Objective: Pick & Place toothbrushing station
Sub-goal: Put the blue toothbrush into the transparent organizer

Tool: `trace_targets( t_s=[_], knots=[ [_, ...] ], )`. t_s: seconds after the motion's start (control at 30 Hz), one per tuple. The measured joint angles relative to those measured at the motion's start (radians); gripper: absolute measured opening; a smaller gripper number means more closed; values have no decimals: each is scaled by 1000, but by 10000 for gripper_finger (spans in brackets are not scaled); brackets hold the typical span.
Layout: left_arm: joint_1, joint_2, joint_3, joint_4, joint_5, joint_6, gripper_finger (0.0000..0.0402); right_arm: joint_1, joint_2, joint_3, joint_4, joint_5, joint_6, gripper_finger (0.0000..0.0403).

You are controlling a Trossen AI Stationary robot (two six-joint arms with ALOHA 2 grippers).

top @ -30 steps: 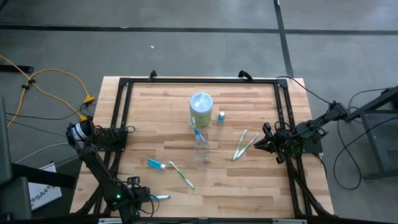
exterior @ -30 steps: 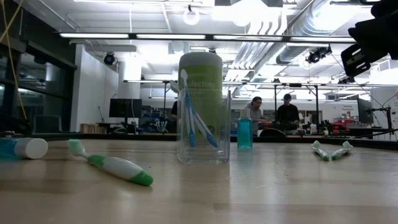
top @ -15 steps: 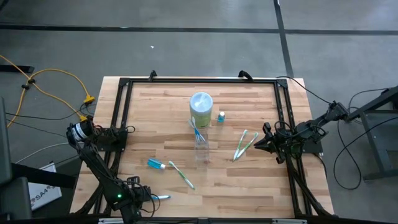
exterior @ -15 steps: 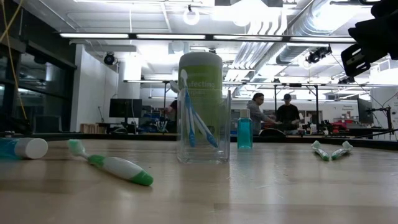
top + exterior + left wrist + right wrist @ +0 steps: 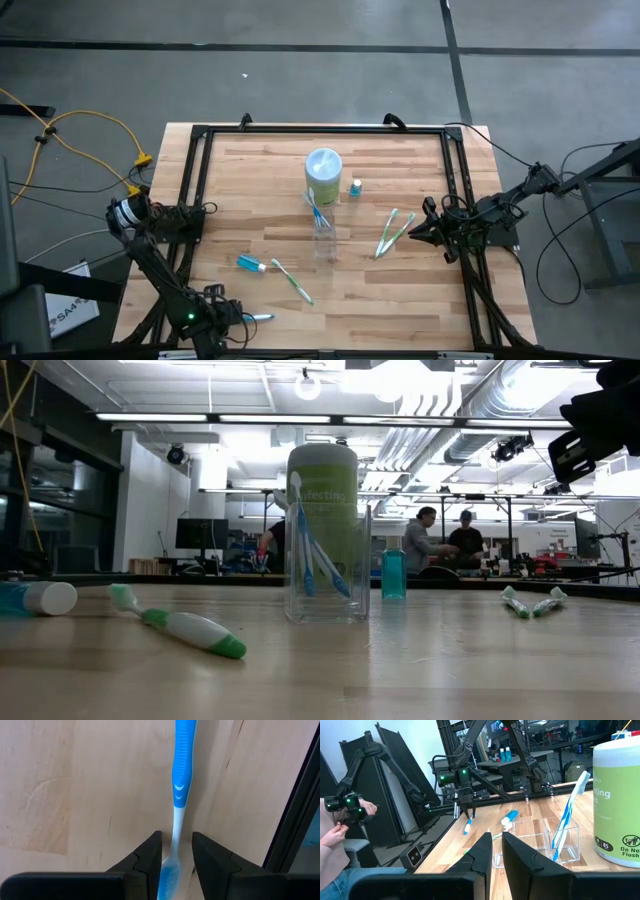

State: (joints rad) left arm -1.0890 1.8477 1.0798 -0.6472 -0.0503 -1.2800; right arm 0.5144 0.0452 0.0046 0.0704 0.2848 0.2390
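Down at the wooden worktop's [image 5: 400, 280] near edge, the left tool [image 5: 173, 854] straddles a slim blue-and-white toothbrush [image 5: 180, 785]; the right tool [image 5: 496, 851] waits, fingers nearly together.

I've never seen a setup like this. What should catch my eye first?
Probably the clear tumbler mid-table with a blue toothbrush standing in it, right in front of a tall green-and-white canister. Next, the left claw at the table's near left corner, its jaws around another blue toothbrush lying on the wood.
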Motion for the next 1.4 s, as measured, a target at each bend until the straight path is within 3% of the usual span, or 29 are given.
trace_targets(
  t_s=[0.37, 0.73, 0.93, 1.4],
  knots=[
    [-27, 8, -1, -31, -57, -27, 59, 0, 0, 0, 0, 0, 0, 36],
    [-30, 8, -2, -34, -57, -29, 49, 0, 0, 0, 0, 0, 0, 36],
    [-30, 8, -2, -34, -56, -29, 9, 0, 0, 0, 0, 0, 0, 36],
    [-29, -4, -2, -32, -61, 46, 4, 0, 0, 0, 0, 0, 0, 36]
  ],
)
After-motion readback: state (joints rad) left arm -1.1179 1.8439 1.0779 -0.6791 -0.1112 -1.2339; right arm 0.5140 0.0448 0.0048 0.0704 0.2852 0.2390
